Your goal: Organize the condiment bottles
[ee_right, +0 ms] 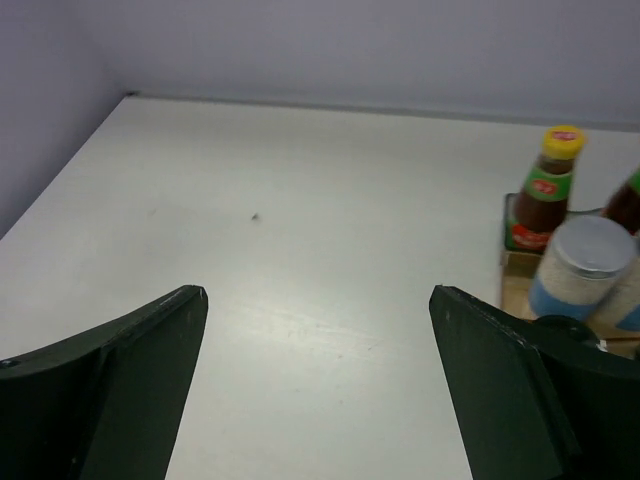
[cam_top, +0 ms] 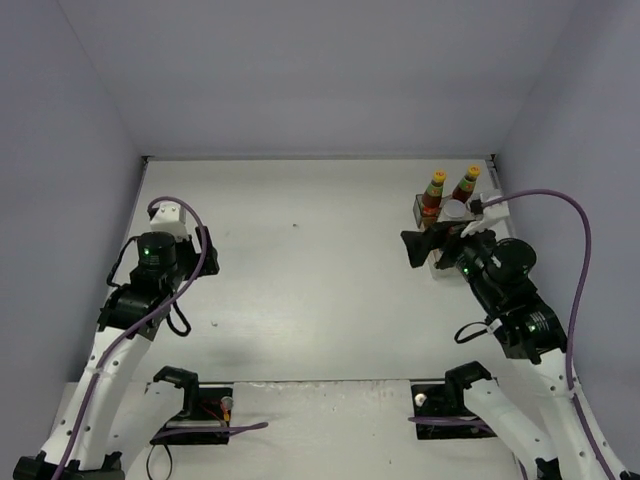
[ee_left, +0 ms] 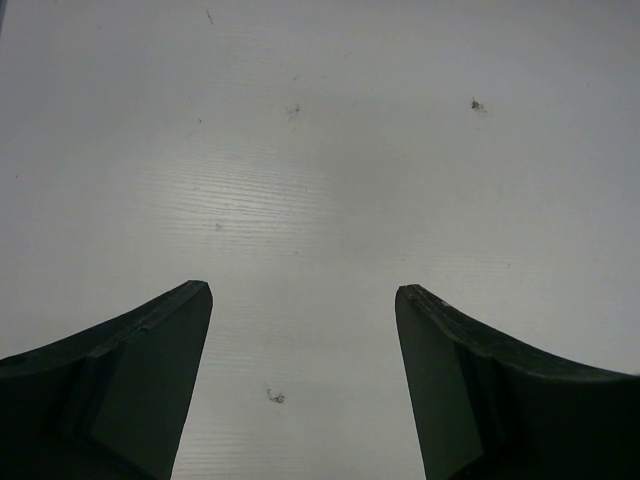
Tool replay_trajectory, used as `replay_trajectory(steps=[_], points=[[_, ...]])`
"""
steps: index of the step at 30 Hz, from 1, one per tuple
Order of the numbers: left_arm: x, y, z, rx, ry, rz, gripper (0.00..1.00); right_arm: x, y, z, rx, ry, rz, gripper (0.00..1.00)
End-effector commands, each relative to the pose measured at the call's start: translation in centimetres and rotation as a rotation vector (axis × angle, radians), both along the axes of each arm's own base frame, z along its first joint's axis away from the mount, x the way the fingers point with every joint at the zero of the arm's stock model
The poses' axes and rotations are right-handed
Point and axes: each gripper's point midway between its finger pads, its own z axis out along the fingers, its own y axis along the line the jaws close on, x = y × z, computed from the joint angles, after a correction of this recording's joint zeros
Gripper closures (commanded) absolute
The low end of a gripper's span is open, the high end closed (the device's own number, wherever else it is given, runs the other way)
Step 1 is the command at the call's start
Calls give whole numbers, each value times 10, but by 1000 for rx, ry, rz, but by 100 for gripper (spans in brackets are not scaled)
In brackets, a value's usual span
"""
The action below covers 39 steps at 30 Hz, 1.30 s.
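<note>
Right wrist shows right gripper wide open, gripping nothing.

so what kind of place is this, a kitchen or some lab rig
Probably a lab test cell, not a kitchen: left arm and right arm bolted to a white table, plain grey walls enclosing it, only a few condiment bottles as props.
</note>
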Motion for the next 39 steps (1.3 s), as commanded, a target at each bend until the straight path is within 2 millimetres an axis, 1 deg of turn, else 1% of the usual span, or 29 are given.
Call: replay_trajectory(steps=[1,2,3,5,6,9,10,13,15,16,19,23,26,32,39], points=[[-2,-4,11,-33,-45,-15,26,-19,37,-14,-43,15,213,0],[-6,-5,11,-41,-48,-20,26,-24,42,-17,-44,22,240,0],[-9,-7,6,-47,-36,-31,26,-31,50,-21,-39,35,284,0],[-16,-6,2,-49,-31,-33,26,-37,58,-30,-29,58,325,0],[-19,-5,-3,-45,-19,-30,26,-42,66,-33,-20,70,361,0],[-27,0,-10,-34,-8,-15,26,-46,76,-47,-13,117,390,0],[-29,3,-14,-28,-2,-5,26,-48,81,-49,-13,126,409,0],[-32,7,-25,-16,17,12,26,-48,86,-54,-22,142,416,0],[-33,8,-29,-12,29,18,26,-46,84,-53,-27,139,399,0],[-33,8,-35,-11,41,21,26,-44,84,-55,-33,145,391,0],[-33,9,-41,-3,61,24,26,-42,84,-60,-39,168,386,0],[-34,10,-44,5,70,30,26,-42,83,-63,-39,177,377,0],[-34,11,-46,8,76,34,26,-40,78,-62,-40,177,344,0],[-34,9,-48,4,85,24,26,-36,77,-64,-41,189,321,0],[-35,9,-48,2,85,23,26,-33,76,-72,-54,212,310,0]])
